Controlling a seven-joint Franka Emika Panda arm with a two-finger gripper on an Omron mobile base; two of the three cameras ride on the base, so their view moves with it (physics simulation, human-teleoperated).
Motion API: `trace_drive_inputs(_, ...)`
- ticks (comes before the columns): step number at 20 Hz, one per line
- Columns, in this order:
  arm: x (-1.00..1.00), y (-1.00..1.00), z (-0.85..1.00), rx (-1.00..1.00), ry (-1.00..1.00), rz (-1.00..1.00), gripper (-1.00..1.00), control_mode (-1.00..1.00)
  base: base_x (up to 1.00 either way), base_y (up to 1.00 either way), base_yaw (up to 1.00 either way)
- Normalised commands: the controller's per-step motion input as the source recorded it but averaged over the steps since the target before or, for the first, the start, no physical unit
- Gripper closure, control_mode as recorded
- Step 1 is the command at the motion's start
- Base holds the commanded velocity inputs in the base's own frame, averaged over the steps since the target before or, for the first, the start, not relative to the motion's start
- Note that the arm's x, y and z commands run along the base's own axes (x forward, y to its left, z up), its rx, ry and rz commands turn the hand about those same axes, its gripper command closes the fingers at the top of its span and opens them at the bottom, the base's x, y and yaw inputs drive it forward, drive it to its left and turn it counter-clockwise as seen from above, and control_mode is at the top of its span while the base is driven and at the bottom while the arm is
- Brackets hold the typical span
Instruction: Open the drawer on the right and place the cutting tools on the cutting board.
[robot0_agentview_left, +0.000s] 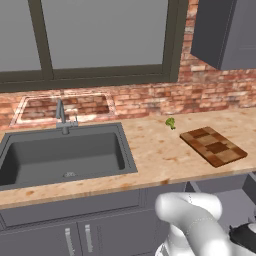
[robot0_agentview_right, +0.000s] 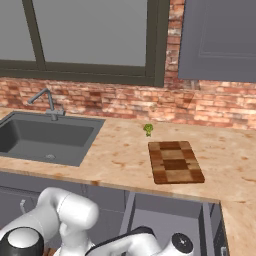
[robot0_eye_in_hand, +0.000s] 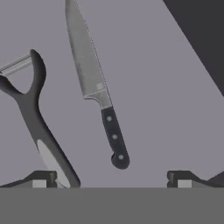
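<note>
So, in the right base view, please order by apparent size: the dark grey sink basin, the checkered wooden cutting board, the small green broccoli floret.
Largest to smallest:
1. dark grey sink basin, though partly cut off at the edge
2. checkered wooden cutting board
3. small green broccoli floret

From my left base camera I see a speckled counter with a dark sink and faucet. A checkered cutting board lies to the right, a broccoli floret near its far corner, apart from it. Below, the drawer stands pulled out.
</note>
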Motion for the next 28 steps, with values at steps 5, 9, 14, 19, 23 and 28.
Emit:
trace_drive_inputs(5, 0.08, 0.0, -0.01, -0.04, 0.0, 0.0, -1.0, -1.0, 0.0, 0.0, 0.0)
trace_drive_inputs(9, 0.15, 0.0, -0.08, -0.04, 0.0, 0.0, -1.0, -1.0, 0.0, 0.0, 0.0)
trace_drive_inputs(14, 0.13, 0.0, -0.09, -0.02, 0.0, 0.0, -1.0, -1.0, 0.0, 0.0, 0.0)
trace_drive_inputs(19, 0.03, 0.0, -0.1, -0.01, 0.0, 0.0, -1.0, -1.0, 0.0, 0.0, 0.0)
trace_drive_inputs(23, 0.08, -0.08, -0.12, -0.01, 0.0, 0.0, -1.0, -1.0, 0.0, 0.0, 0.0)
trace_drive_inputs(28, 0.06, -0.08, -0.11, -0.01, 0.0, 0.0, -1.0, -1.0, 0.0, 0.0, 0.0)
